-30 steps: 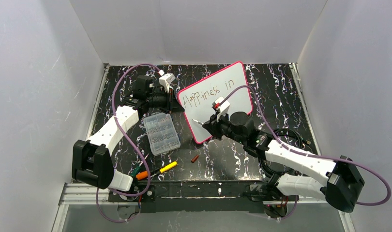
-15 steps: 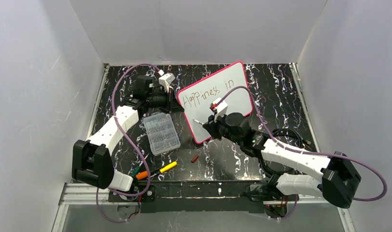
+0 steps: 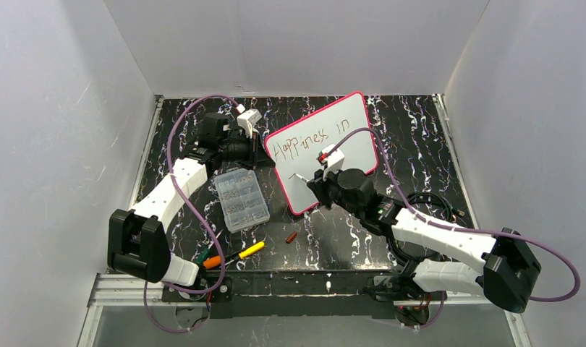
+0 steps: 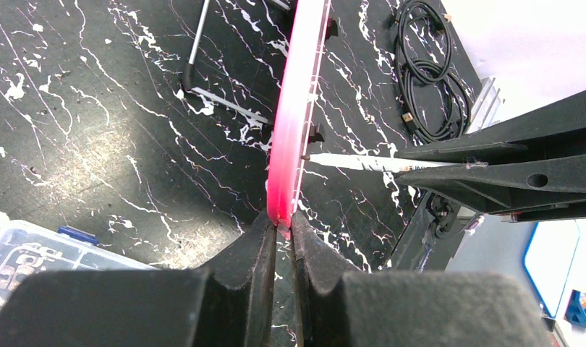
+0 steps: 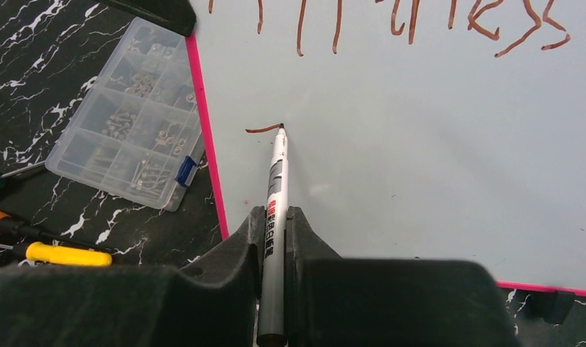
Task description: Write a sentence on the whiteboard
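Observation:
The whiteboard, white with a pink rim, stands tilted at the back middle. The sentence on it reads "Happiness in" in brownish-red letters. My left gripper is shut on the board's left edge, and the pink rim is pinched between the jaws of the left gripper. My right gripper is shut on a grey-white marker. The marker's tip touches the board below the first word, at the end of a short fresh stroke. In the top view the right gripper is over the board's lower left.
A clear organizer box lies left of the board. A yellow-handled tool, an orange screwdriver and a small brown-red cap lie near the front. A coiled black cable lies to the right.
My right arm has shifted slightly, carrying the marker tip a little up the board's lower left. The left arm and the board have stayed still.

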